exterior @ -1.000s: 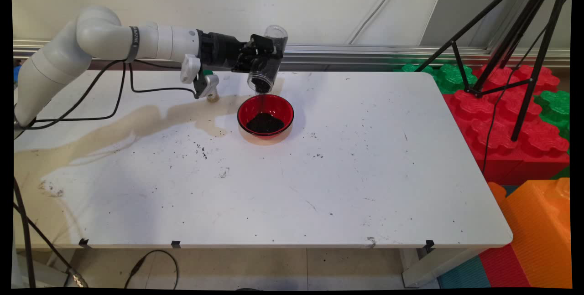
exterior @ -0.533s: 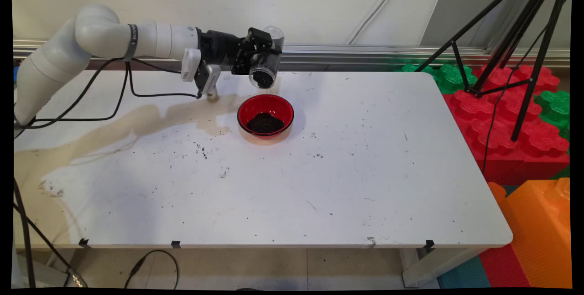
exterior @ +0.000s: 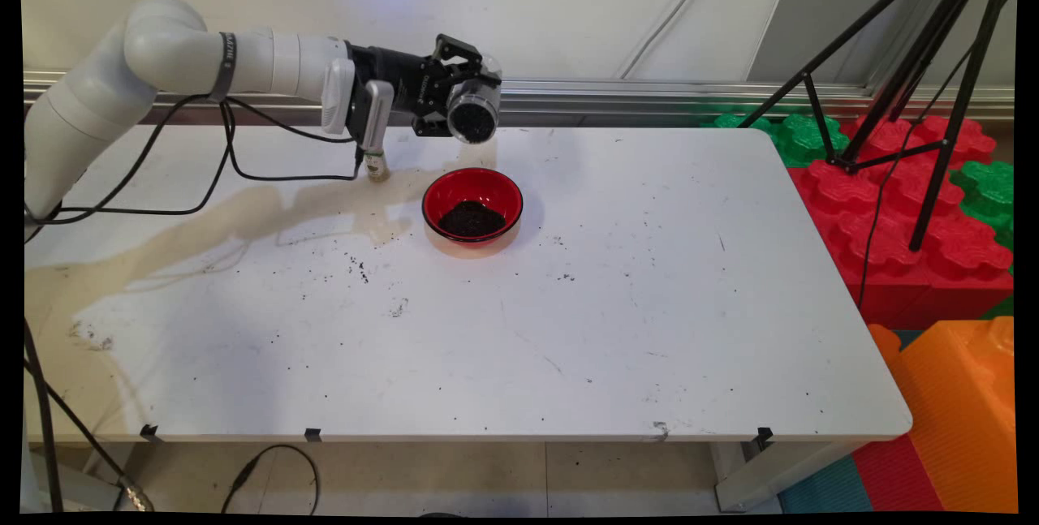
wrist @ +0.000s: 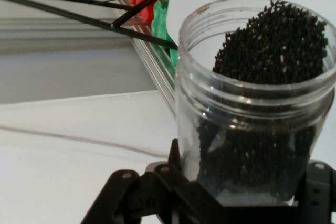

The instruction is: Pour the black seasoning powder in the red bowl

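Gripping a clear jar (exterior: 473, 115) of black seeds sideways, my gripper (exterior: 463, 107) hovered above the red bowl (exterior: 472, 204), halting spillage.

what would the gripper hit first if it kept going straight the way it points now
The black two-finger gripper, shut on the clear plastic jar of dark seeds, points to the picture's right, above the white table. Its path looks free; the black tripod stands far off, depth unclear.
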### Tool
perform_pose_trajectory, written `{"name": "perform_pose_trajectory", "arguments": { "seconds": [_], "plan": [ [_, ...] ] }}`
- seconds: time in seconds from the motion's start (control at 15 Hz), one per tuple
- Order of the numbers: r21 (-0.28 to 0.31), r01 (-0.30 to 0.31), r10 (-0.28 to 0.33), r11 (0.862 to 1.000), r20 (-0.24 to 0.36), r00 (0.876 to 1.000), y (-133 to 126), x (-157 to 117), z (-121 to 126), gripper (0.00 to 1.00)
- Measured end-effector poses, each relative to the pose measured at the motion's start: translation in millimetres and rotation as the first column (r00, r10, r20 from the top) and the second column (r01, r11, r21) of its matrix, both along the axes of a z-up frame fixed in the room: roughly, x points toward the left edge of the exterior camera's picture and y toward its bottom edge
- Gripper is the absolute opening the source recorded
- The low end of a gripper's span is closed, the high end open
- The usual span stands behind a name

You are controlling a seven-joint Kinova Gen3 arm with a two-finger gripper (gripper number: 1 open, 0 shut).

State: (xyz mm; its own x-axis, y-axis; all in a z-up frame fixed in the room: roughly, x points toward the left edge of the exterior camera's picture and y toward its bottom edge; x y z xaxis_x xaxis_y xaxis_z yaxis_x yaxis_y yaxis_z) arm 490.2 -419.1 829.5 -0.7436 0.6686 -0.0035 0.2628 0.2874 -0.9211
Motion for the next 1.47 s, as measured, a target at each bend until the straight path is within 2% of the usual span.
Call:
{"name": "perform_pose_trajectory", "arguments": {
  "seconds": [0.27,0.53,0.67,0.8,1.0,1.2,1.27,1.33,1.47],
  "plan": [
    [0.112,-0.044,0.059,0.993,-0.127,0.99,3,1,8,0.0],
    [0.221,-0.073,0.125,0.973,-0.231,0.965,7,4,15,0.0],
    [0.279,-0.085,0.165,0.957,-0.28,0.946,9,5,19,0.0],
    [0.339,-0.094,0.211,0.936,-0.327,0.921,10,7,23,0.0],
    [0.434,-0.099,0.286,0.896,-0.39,0.875,13,10,28,0.0],
    [0.527,-0.089,0.362,0.845,-0.442,0.821,15,12,34,0.0],
    [0.546,-0.085,0.377,0.834,-0.45,0.81,15,12,34,0.0],
    [0.572,-0.078,0.399,0.816,-0.461,0.793,15,13,35,0.0],
    [0.63,-0.06,0.45,0.774,-0.482,0.752,17,14,37,0.0]
  ]
}}
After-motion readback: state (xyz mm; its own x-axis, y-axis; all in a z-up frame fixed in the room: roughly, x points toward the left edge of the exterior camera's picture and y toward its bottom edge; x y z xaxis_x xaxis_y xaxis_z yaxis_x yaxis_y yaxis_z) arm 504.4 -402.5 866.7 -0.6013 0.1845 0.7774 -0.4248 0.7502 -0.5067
